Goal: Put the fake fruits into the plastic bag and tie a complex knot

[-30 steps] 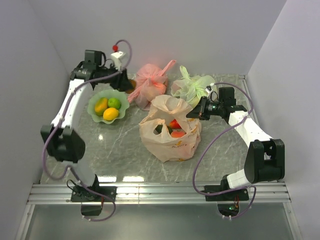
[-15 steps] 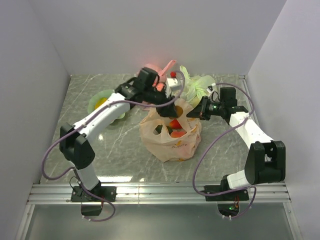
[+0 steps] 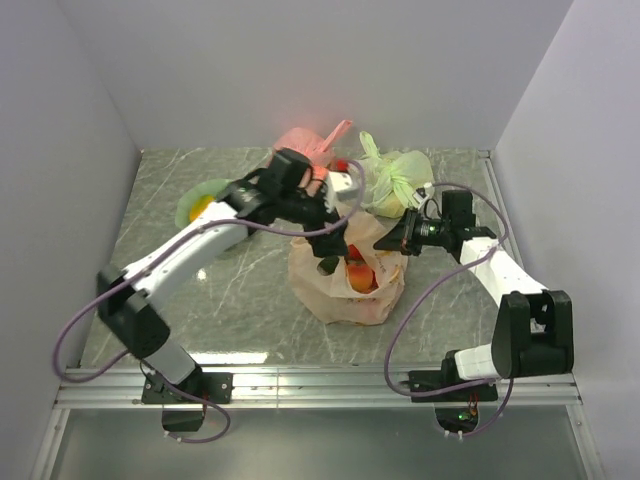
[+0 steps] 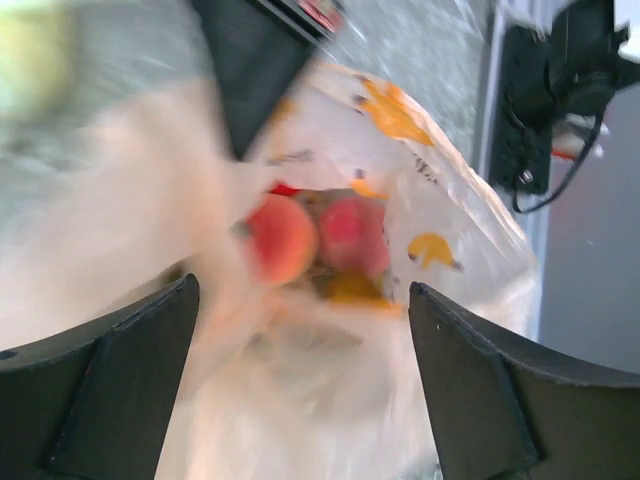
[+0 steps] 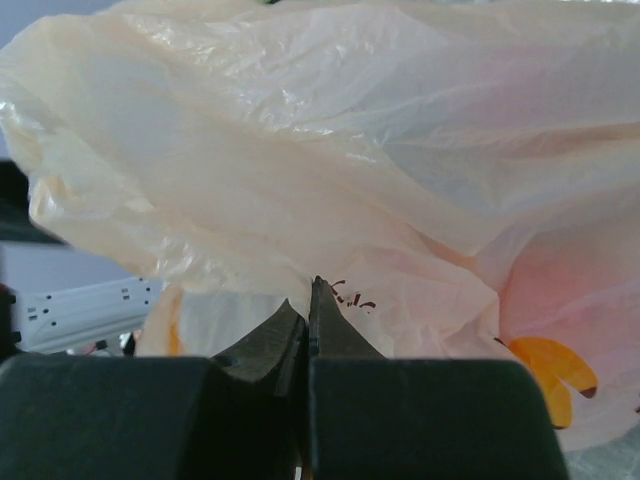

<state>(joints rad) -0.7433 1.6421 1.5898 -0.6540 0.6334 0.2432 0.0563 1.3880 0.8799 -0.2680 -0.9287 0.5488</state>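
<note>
The pale orange plastic bag (image 3: 345,285) stands open mid-table with red and orange fake fruits (image 3: 357,276) inside. My left gripper (image 3: 336,212) hangs open and empty over the bag's mouth. In the blurred left wrist view its fingers (image 4: 125,385) straddle the bag (image 4: 330,400), with a peach fruit (image 4: 283,240) and a red fruit (image 4: 352,235) below. My right gripper (image 3: 396,243) is shut on the bag's right rim and holds it up; the right wrist view shows its jaws (image 5: 313,292) pinching the plastic (image 5: 300,150). No knot shows on this bag.
The pale green scalloped dish (image 3: 192,205) sits at back left, mostly hidden under my left arm, with a yellow fruit (image 3: 204,207) showing. A pink tied bag (image 3: 305,143) and a light green tied bag (image 3: 395,175) lie behind the orange bag. Walls stand close on three sides.
My left arm has swung from beside the dish at back left across to above the orange bag. My right gripper has drawn the bag's rim slightly down and right.
</note>
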